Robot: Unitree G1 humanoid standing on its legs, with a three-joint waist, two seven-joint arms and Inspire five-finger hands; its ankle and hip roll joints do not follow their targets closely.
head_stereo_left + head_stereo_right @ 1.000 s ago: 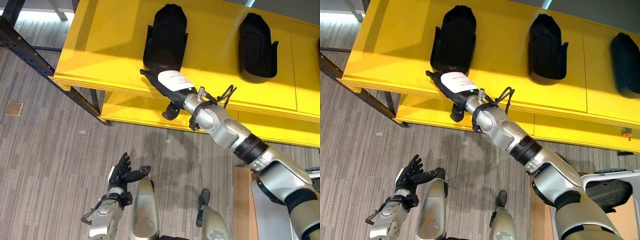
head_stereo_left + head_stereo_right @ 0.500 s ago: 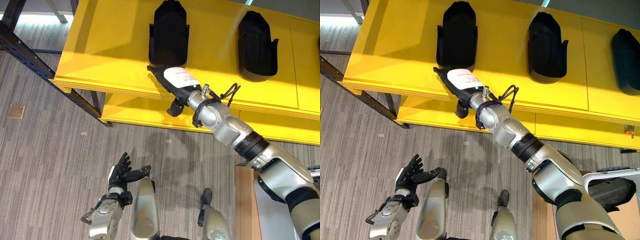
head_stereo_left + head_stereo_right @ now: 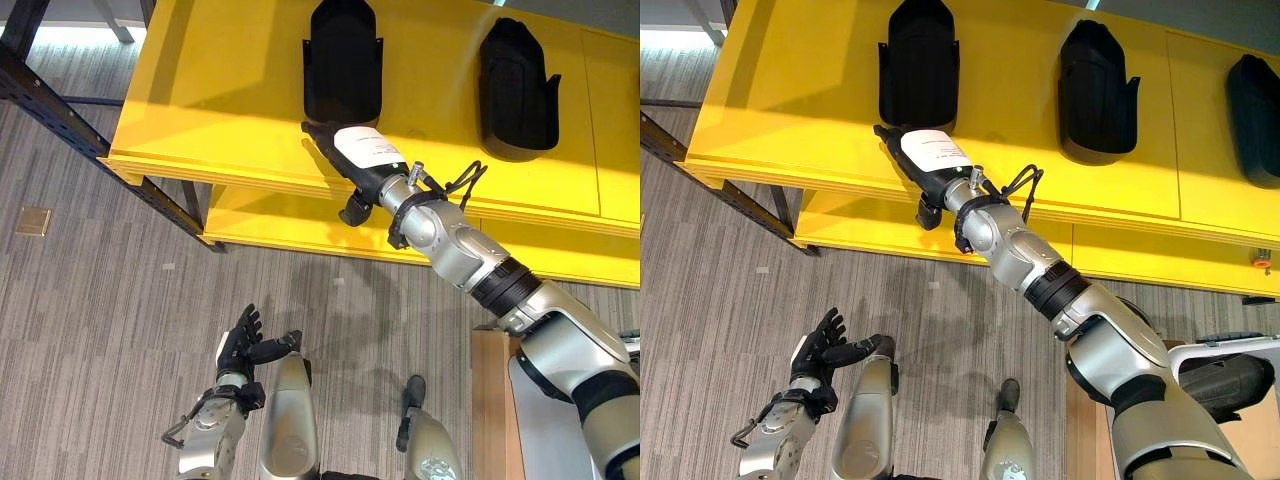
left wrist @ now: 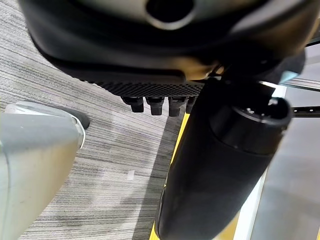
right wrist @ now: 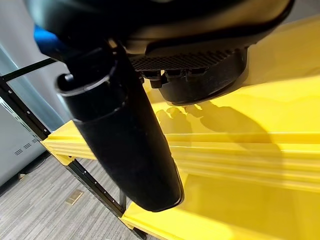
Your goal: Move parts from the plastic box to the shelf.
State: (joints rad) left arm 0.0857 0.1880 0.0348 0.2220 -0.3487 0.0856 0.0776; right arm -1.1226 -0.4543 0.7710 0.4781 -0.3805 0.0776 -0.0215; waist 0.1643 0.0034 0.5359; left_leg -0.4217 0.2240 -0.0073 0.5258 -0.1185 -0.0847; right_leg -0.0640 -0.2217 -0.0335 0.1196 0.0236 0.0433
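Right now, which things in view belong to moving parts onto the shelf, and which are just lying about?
Job:
- yellow shelf
- black parts on it: left, middle, right
- right hand, fingers straight, at the left part's near end
- left hand, open, idle, low over the floor

Lying about:
- small floor plate
- dark rack frame

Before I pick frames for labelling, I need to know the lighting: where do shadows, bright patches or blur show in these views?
Left eye view: a bright band slants across the yellow shelf, darker toward its left end; the black part is featureless. Right wrist view: the right hand throws a soft finger shadow on the shelf; its thumb is near and blurred. Left wrist view: the left hand looms dark and out of focus.
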